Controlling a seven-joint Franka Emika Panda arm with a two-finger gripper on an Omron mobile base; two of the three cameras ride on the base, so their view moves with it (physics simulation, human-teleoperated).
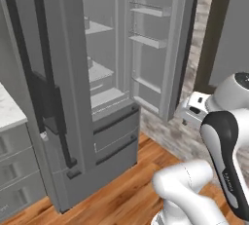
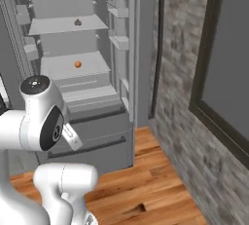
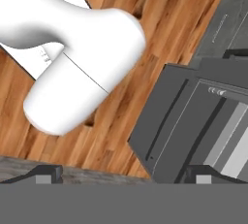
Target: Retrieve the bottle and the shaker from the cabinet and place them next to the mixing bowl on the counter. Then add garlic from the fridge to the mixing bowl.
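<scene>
Greyish, small and bulb-shaped, the likely garlic [image 2: 78, 64] sits alone on the shelf above the orange round item in the open fridge [image 1: 104, 121], probably light, firm and roll-prone, best pinched across its widest part by the wide-open, empty tool [image 3: 123, 174].

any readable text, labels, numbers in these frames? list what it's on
None can be read.
Robot arm: small grey lettering along the dark forearm cover, too small and blurred to read.
Robot arm link: faint grey marks on the white shell in the hand view, blurred, unreadable.
Fridge, its shelves and the brick wall: no writing or signs visible.
</scene>
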